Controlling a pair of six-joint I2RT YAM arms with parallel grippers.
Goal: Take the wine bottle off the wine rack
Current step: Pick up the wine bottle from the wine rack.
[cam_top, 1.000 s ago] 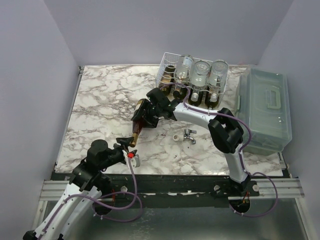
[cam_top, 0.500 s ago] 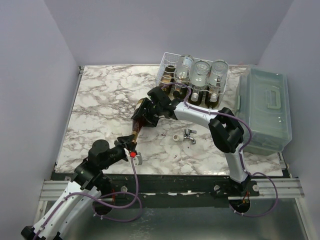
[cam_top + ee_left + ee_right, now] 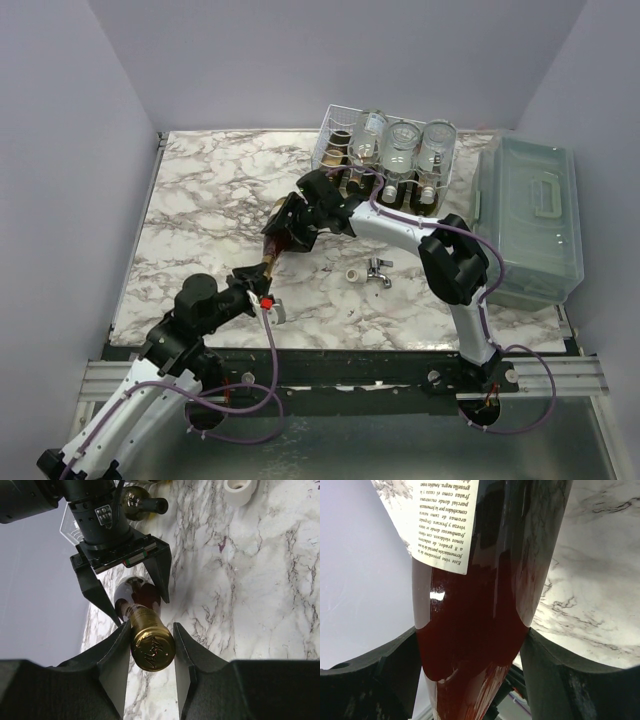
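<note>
Left fingers (image 3: 116, 655) are pinching the wine bottle (image 3: 144, 620) at its gold cap; right fingers (image 3: 547, 672) are clamping its body. Advising: keeping both grips square, bottle tilted neck up, drawing clear of the wine rack (image 3: 326, 138).

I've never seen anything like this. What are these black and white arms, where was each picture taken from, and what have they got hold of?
These are two robot arms bolted to the near edge of a marble table, each ending in a two-finger claw. The wide picture looks down from above and behind them. The other two come from small cameras on the wrists, so each shows its own claw's fingers up close. On the table are a white wire wine rack holding bottles, a grey-green lidded plastic box, a small white roll and a metal tap-like piece. Both claws grip one dark wine bottle. The right claw clamps its body, and the left claw pinches its gold-capped neck.
</note>
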